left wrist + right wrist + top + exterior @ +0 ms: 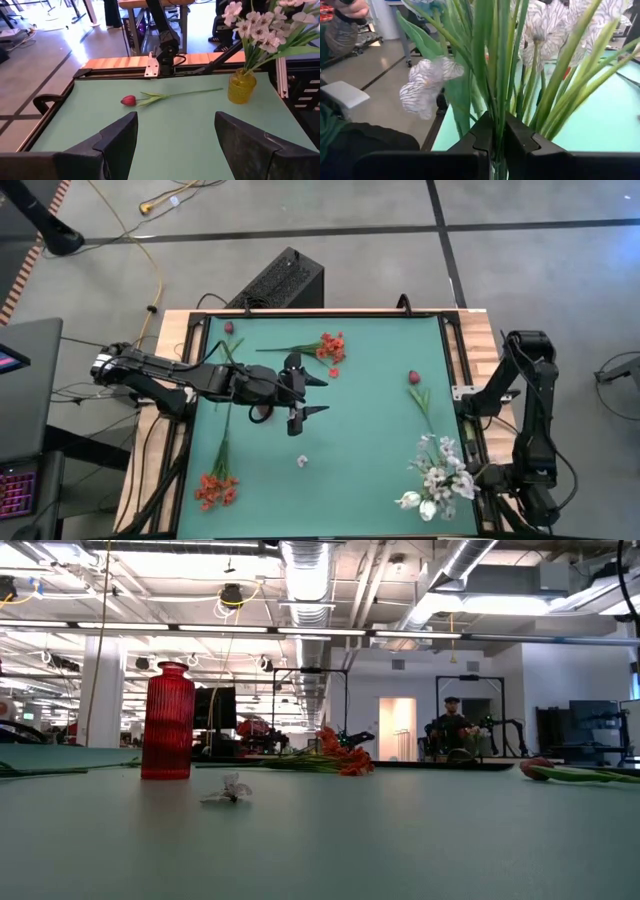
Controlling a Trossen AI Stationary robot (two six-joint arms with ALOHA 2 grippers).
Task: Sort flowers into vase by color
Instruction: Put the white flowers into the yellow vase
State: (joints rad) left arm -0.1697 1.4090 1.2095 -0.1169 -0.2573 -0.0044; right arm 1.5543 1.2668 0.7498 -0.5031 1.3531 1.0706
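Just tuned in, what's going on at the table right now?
The robot is sorting artificial flowers into vases by color. The left gripper hovers open and empty over the middle of the green table, facing a red bud lying flat. The right gripper is shut on the stems of the white flowers, which stand in a yellow vase at the table's right edge. Orange-red clusters and still lie loose, and the red vase stands empty.
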